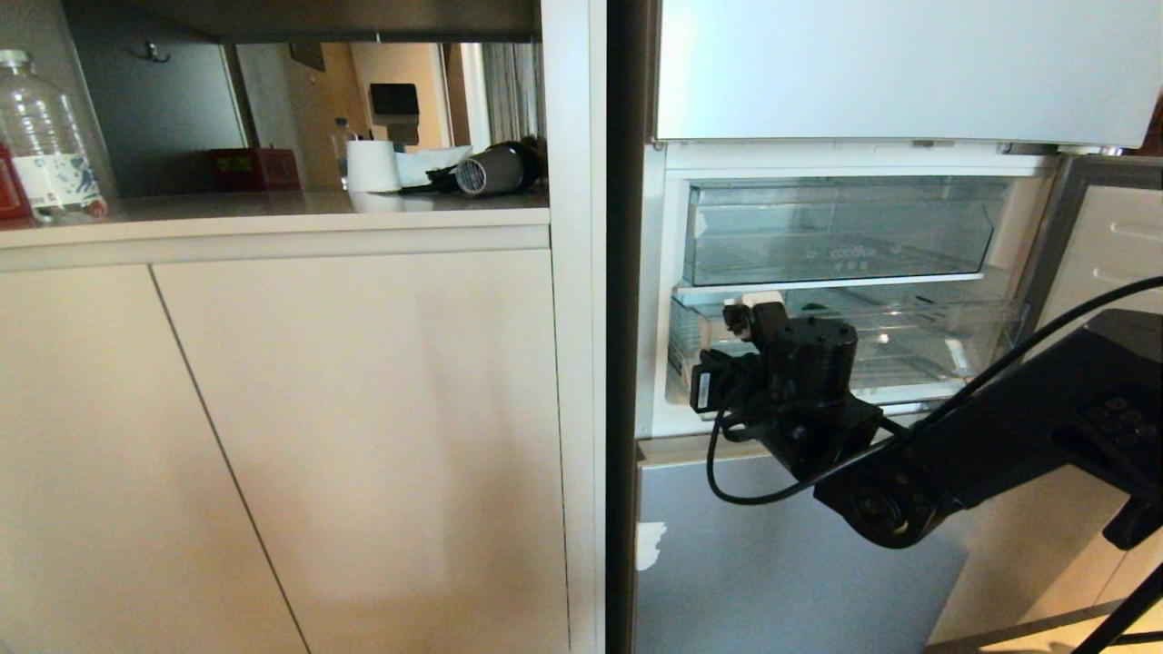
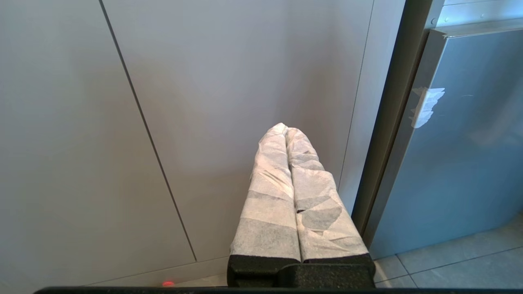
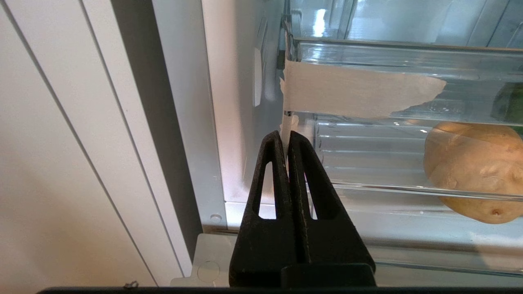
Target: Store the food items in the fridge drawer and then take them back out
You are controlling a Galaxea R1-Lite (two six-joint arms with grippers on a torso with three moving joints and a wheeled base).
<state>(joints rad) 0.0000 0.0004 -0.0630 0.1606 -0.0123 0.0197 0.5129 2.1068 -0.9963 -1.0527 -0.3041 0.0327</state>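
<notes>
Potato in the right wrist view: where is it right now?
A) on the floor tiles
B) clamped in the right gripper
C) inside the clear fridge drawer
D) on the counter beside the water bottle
C: the potato lies on the ribbed bottom of the clear fridge drawer, seen through its front wall.

the fridge drawer [image 3: 367, 192] is a clear plastic box with a ribbed bottom, in the lower part of the open fridge, under a second clear drawer [image 1: 836, 232]. a strip of pale tape [image 3: 355, 90] is stuck on its front. on the ribbed bottom lies a tan potato [image 3: 474, 171], and behind it a small part of the dark green pepper [image 3: 508, 102] is visible. to the left of the fridge, a pale countertop [image 1: 273, 213] carries a water bottle [image 1: 45, 136], a red box [image 1: 254, 168], a white cup [image 1: 372, 166] and a hair dryer [image 1: 495, 168].
</notes>
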